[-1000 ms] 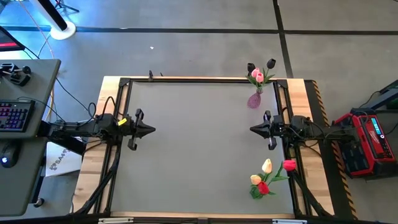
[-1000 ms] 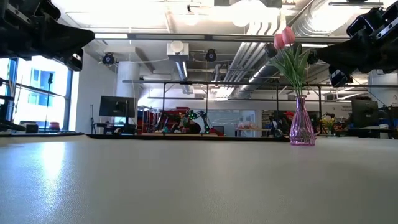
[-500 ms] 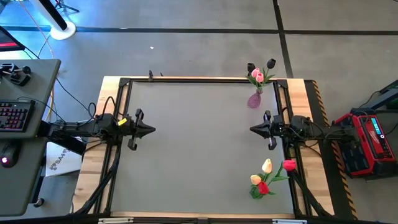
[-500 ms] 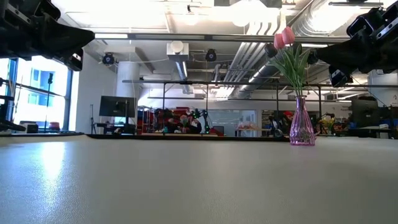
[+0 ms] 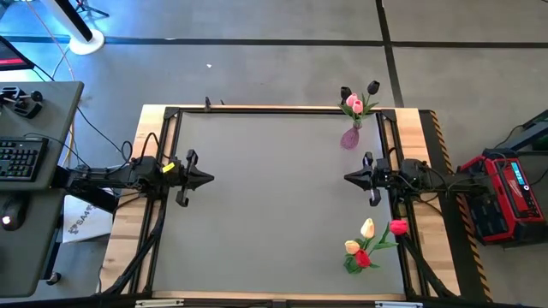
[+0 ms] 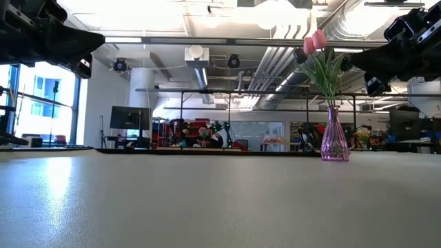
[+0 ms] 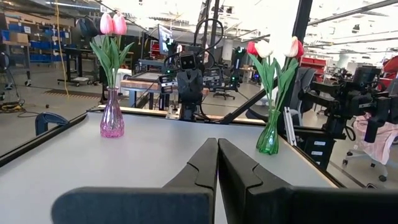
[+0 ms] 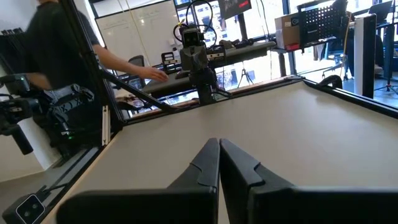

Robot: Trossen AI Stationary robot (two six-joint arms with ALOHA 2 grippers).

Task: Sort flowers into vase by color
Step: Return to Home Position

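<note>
The grey worktop [image 5: 274, 205] carries two vases along its right side. The left gripper [image 5: 208, 179] hangs over the left edge and the right gripper [image 5: 349, 178] over the right, between the vases; both are clenched on nothing. The purple vase [image 5: 349, 138] in the high view's top right corner holds pink tulips [image 5: 353, 104] and black tulips [image 5: 373, 86]. The green vase [image 7: 269, 138] holds red tulips [image 5: 398, 227] and cream tulips [image 5: 367, 228].

Grey floor [image 5: 257, 68], ceiling ducts [image 6: 348, 31], bright window [image 6: 41, 103]
</note>
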